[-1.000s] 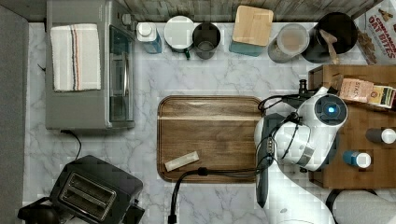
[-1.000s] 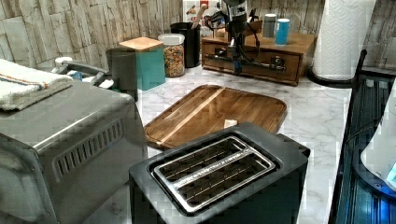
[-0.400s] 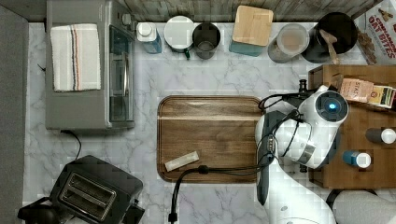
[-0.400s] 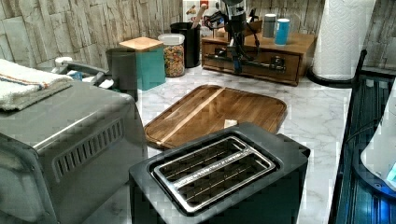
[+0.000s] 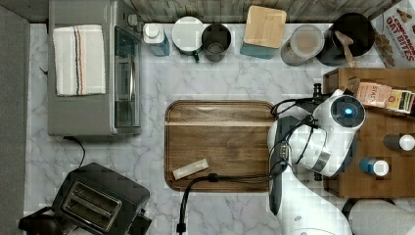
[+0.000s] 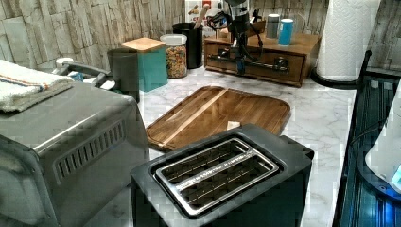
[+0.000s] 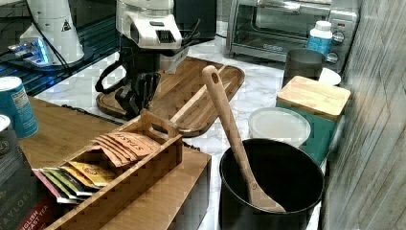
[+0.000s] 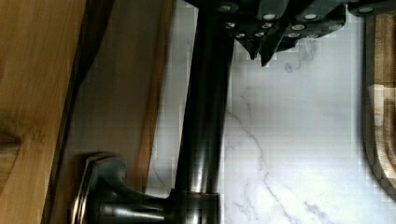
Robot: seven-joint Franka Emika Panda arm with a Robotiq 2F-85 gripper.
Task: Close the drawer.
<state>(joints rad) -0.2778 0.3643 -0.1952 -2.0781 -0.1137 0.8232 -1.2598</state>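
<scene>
The drawer [image 6: 265, 68] sits in the low wooden cabinet [image 6: 302, 45] at the back of the left view, its flat front panel close to the cabinet face. In the wrist view the drawer front [image 8: 121, 84] carries a dark metal bar handle [image 8: 203, 116], and a narrow dark gap separates it from the cabinet top [image 8: 32, 93]. My gripper [image 8: 261, 53] hangs just in front of that handle, on the side away from the drawer, shut with nothing between its fingers. From the left view the gripper [image 6: 240, 64] points down at the drawer front.
A dark wooden serving tray [image 5: 220, 142] lies on the marble counter just in front of the arm. A tea box [image 7: 119, 158], cans and a black pot with a wooden spoon [image 7: 273, 182] crowd the cabinet's top and side. A paper towel roll [image 6: 347, 38] stands beside it.
</scene>
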